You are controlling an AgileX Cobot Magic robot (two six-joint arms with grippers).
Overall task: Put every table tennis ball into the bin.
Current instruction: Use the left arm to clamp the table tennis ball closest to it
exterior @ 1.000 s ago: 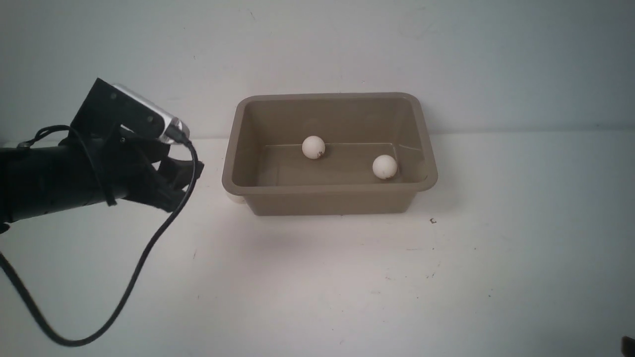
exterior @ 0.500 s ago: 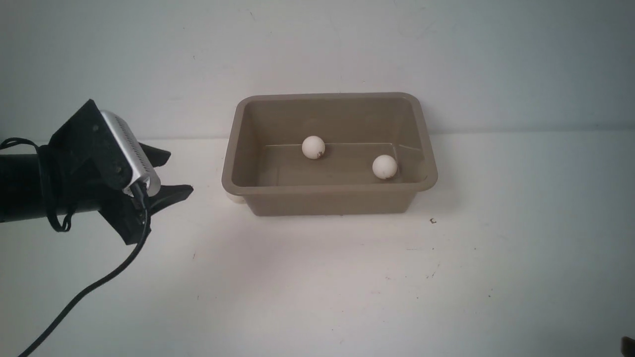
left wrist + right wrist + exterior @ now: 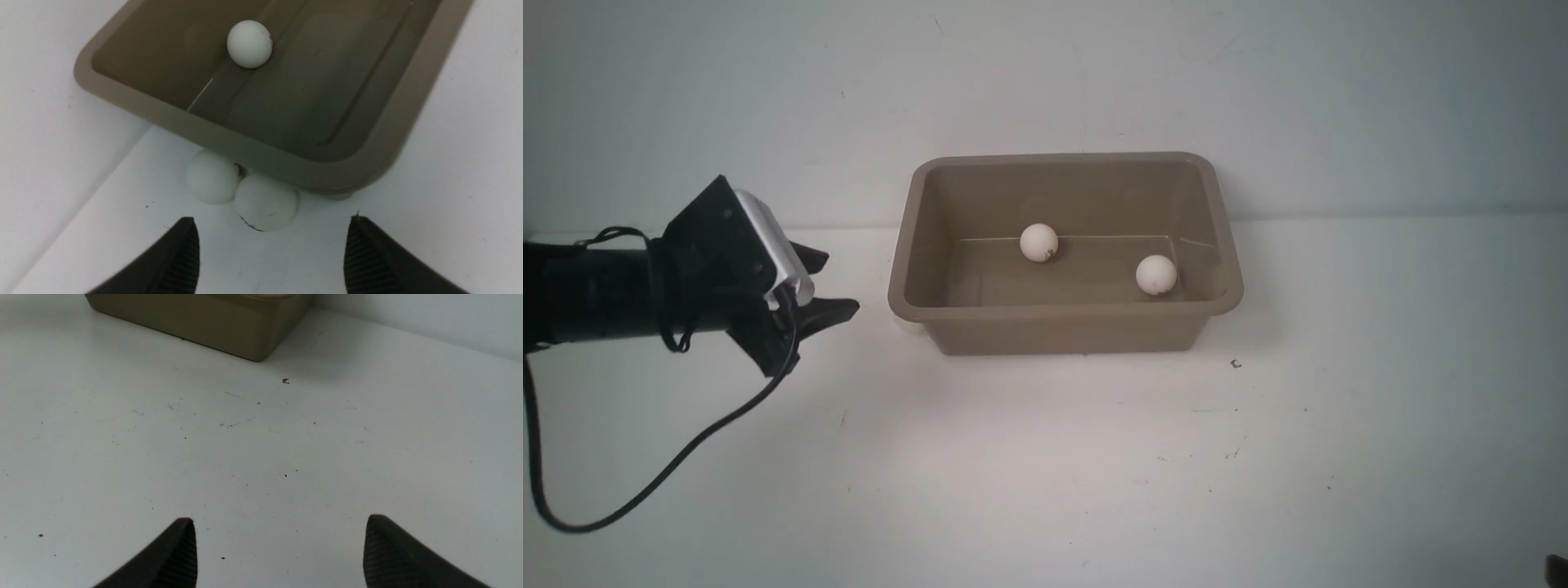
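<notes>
– Since half a second ago our left gripper (image 3: 841,283) has slid closer to the bin (image 3: 1062,331). We see nothing else shifted.
– How do we stand against the bin now?
– We hold the gripper off the bin's left end, near its front corner and apart from the rim, above the table (image 3: 1094,474). Its jaws are spread wide with nothing between them. Its black cable (image 3: 698,438) hangs in a loop further left of the bin.
– And the table tennis balls?
– We count 4. 2 lie on the bin's floor, well apart: 1 ball (image 3: 1039,242) by the back wall, 1 ball (image 3: 1156,274) toward the bin's right end. The other 2 are outside, on the table against the bin's left end, partly tucked under its rim and touching each other. 1 ball (image 3: 212,176) lies further back. 1 ball (image 3: 266,202) lies nearer the front corner and has a small dark mark low on it. That one sits just ahead of our open jaws, untouched.
– Our right gripper (image 3: 280,518)?
– We see it spread wide too, holding nothing, above the table off the bin's front right corner and well apart from it.
</notes>
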